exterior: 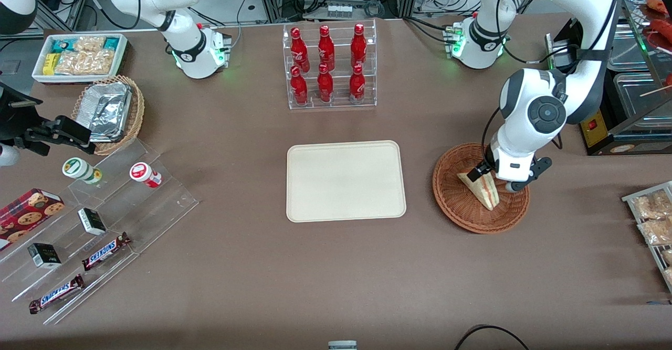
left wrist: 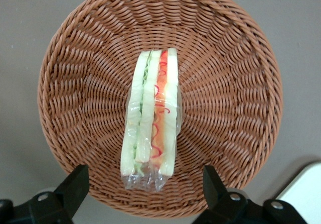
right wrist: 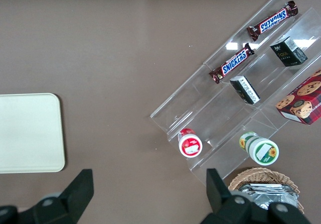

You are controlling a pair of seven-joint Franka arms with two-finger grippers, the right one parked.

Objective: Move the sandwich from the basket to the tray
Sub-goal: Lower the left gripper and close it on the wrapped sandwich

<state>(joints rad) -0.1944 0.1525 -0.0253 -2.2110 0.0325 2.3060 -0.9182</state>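
The sandwich [exterior: 484, 188] [left wrist: 152, 116], a plastic-wrapped wedge of pale bread with red and green filling, lies in the reddish-brown wicker basket [exterior: 462, 208] [left wrist: 225, 88]. My gripper [exterior: 496, 178] [left wrist: 145, 186] hangs just above the basket, over the part of the sandwich farther from the front camera. Its black fingers [left wrist: 75, 184] stand wide open on either side of the wrapper's end, touching nothing. The cream tray [exterior: 345, 180] lies bare on the table beside the basket, toward the parked arm's end.
A clear rack of red bottles [exterior: 329, 65] stands farther from the front camera than the tray. Packaged snacks [exterior: 653, 219] lie at the working arm's table edge. Tiered acrylic shelves with candy bars [exterior: 105, 250], a foil-container basket [exterior: 110, 111] and a snack bin [exterior: 79, 56] sit toward the parked arm's end.
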